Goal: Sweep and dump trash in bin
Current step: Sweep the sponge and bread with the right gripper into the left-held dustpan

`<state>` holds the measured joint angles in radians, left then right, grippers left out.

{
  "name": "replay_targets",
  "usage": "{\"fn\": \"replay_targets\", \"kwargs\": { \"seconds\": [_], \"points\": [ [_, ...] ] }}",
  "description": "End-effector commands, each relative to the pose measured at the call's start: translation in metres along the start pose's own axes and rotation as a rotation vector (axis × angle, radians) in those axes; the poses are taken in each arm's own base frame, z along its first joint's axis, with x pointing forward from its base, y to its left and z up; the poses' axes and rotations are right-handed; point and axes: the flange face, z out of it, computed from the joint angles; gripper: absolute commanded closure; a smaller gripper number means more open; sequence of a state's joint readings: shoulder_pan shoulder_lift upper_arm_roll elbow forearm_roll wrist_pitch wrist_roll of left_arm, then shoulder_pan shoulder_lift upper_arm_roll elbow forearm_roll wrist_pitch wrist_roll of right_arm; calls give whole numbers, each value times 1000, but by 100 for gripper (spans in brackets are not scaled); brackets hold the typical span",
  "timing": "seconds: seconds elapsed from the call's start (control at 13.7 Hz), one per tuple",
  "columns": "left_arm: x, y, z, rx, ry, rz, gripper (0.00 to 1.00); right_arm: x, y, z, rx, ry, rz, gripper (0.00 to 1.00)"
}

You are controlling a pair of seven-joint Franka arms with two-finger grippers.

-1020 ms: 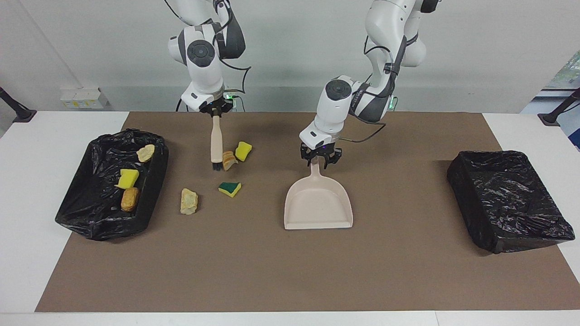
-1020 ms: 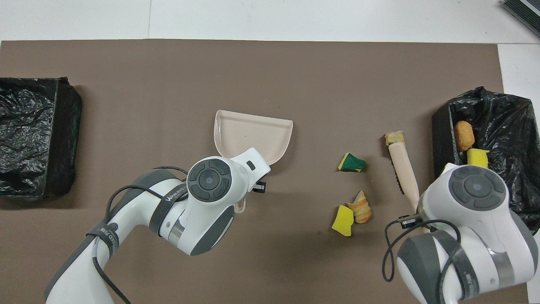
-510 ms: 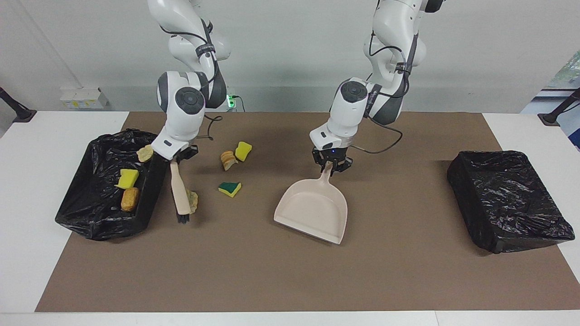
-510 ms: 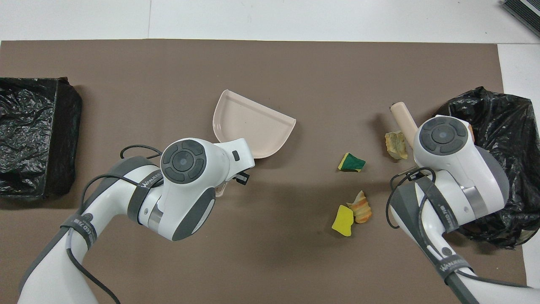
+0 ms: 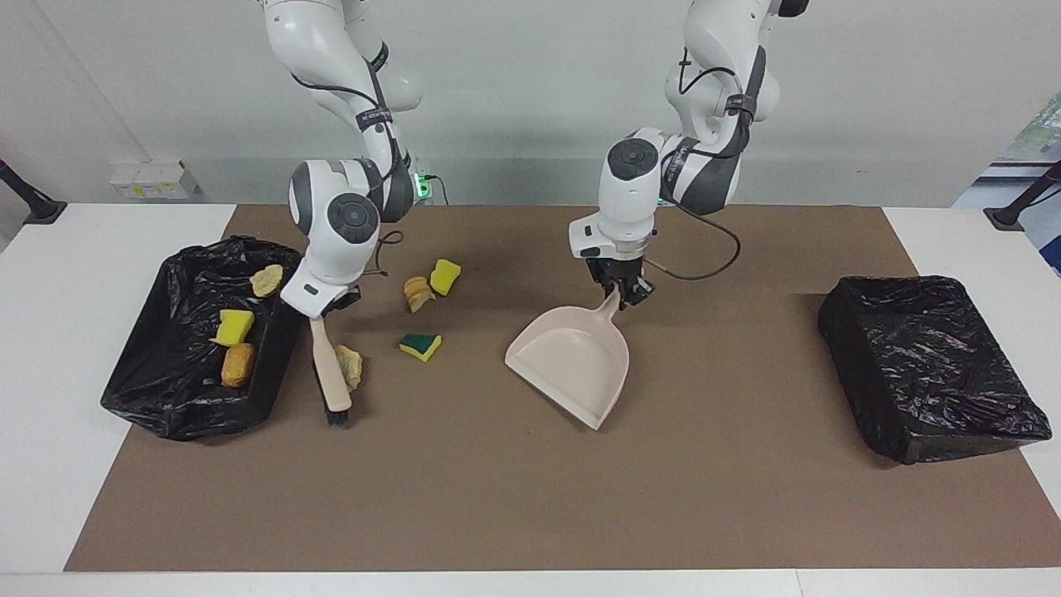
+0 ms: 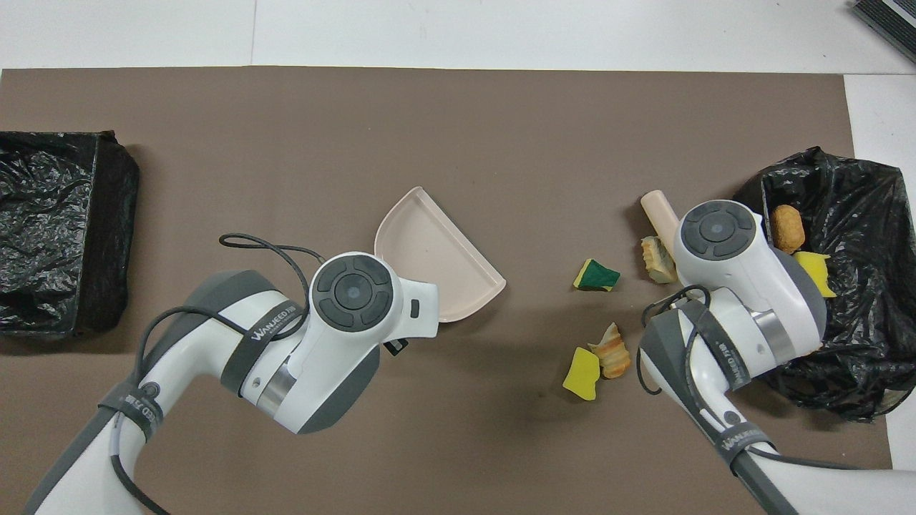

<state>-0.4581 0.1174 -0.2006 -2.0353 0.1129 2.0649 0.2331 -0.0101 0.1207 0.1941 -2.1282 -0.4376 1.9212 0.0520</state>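
My right gripper (image 5: 328, 302) is shut on the handle of the beige brush (image 5: 330, 373), whose bristles point down at the mat next to the bag-lined bin (image 5: 149, 390) at the right arm's end. A tan chunk of trash (image 5: 350, 366) lies against the brush (image 6: 657, 212). A green-backed sponge (image 5: 420, 345), a bread chunk (image 5: 417, 293) and a yellow sponge (image 5: 445, 276) lie loose on the mat. Three scraps rest in the bin (image 6: 859, 372). My left gripper (image 5: 620, 291) is shut on the handle of the beige dustpan (image 5: 572, 361), which is angled with its mouth toward the trash.
A second bin lined with a black bag (image 5: 928, 365) stands at the left arm's end of the brown mat (image 5: 497, 497). In the overhead view the dustpan (image 6: 436, 263) sits mid-mat, with the green-backed sponge (image 6: 595, 275) between it and the brush.
The right gripper carried the brush from the bread chunk to the tan chunk by the bin and nudged it. The left gripper turned the dustpan's mouth toward the trash.
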Motion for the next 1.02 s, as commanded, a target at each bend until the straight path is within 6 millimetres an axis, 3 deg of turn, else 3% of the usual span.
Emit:
{"fn": "replay_targets", "kwargs": {
  "seconds": [0.0,0.22,0.44,0.73,0.95],
  "points": [
    [-22,36,-2,31,-46,144,100,-25,-40,-15,71,-43,4,100],
    [-43,67,6,36,-78,246,100,-37,-74,-20,186,-67,65,100],
    [-55,102,18,33,-105,295,100,-43,-87,-21,302,-96,89,100],
    [-55,111,20,0,-102,292,100,-46,-98,-23,400,-129,98,100],
    [-56,123,16,1,-104,309,100,-42,-128,-38,450,-88,110,100]
  ]
}}
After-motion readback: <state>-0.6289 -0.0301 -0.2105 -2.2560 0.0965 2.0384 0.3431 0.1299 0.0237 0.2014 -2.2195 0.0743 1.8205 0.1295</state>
